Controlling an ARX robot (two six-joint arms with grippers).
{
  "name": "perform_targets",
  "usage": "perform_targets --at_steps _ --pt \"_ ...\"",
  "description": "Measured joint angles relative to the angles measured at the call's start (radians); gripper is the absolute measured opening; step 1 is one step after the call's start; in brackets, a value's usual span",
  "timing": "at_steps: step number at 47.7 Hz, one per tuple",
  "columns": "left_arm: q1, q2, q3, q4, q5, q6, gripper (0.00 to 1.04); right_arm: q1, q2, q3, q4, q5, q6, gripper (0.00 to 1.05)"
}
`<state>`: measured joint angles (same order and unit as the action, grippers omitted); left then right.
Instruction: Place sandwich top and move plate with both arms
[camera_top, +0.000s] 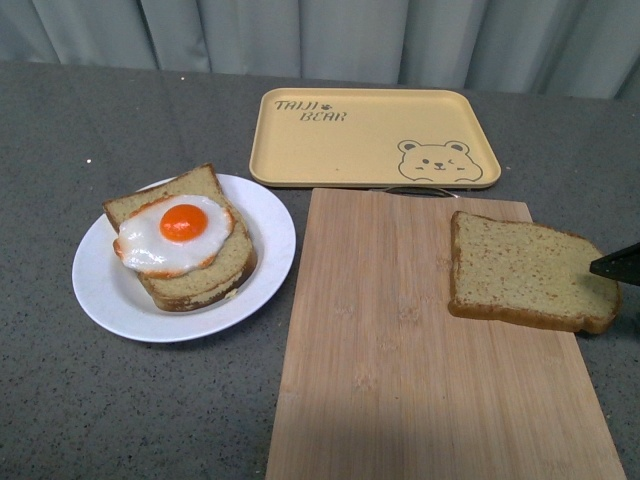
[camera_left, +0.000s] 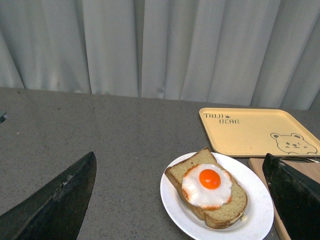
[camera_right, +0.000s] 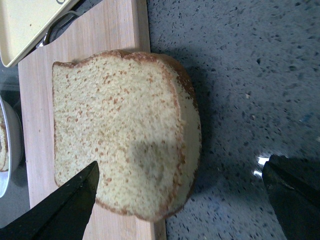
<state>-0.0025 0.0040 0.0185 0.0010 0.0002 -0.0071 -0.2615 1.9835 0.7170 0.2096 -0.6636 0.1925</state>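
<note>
The sandwich top (camera_top: 520, 272), a tan-brown slice, lies flat on the right side of the wooden cutting board (camera_top: 400, 380), its rounded end overhanging the board's right edge. In the right wrist view my right gripper (camera_right: 180, 170) is open above that rounded end (camera_right: 120, 130), with one finger over the bread and the other over the grey table. Only a black fingertip (camera_top: 618, 264) shows in the front view. The white plate (camera_top: 100, 300) sits at the left holding stacked bread with a fried egg (camera_top: 180, 232). My left gripper (camera_left: 179, 165) is open and empty, away from the plate (camera_left: 175, 200).
A yellow bear-print tray (camera_top: 370, 135) lies at the back, just behind the cutting board. The plate's right rim touches or nearly touches the board's left edge. Grey tabletop (camera_top: 60, 130) surrounds everything, and a curtain hangs behind.
</note>
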Motion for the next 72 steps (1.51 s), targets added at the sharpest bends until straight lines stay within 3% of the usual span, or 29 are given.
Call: perform_targets --at_steps 4,7,19,30,38,44,51,59,72 --pt "0.0 0.0 0.0 0.0 0.0 0.0 0.98 0.017 0.032 0.017 0.021 -0.013 0.036 0.92" --pt "0.0 0.0 0.0 0.0 0.0 0.0 0.98 0.03 0.054 0.037 0.024 -0.011 0.056 0.84" --pt "0.0 0.0 0.0 0.0 0.0 0.0 0.98 0.063 0.104 0.103 0.016 0.009 0.125 0.32" --pt "0.0 0.0 0.0 0.0 0.0 0.0 0.98 0.062 0.032 0.081 0.008 0.0 0.122 0.04" --pt "0.0 0.0 0.0 0.0 0.0 0.0 0.98 0.132 -0.114 0.018 0.188 -0.092 0.233 0.03" --pt "0.0 0.0 0.0 0.0 0.0 0.0 0.98 0.292 -0.098 -0.011 0.488 -0.103 0.459 0.03" --pt "0.0 0.0 0.0 0.0 0.0 0.0 0.98 0.496 0.02 0.04 0.686 -0.059 0.659 0.03" --pt "0.0 0.0 0.0 0.0 0.0 0.0 0.98 0.652 0.158 0.163 0.725 -0.02 0.787 0.03" --pt "0.0 0.0 0.0 0.0 0.0 0.0 0.98 0.727 0.28 0.311 0.701 0.004 0.843 0.03"
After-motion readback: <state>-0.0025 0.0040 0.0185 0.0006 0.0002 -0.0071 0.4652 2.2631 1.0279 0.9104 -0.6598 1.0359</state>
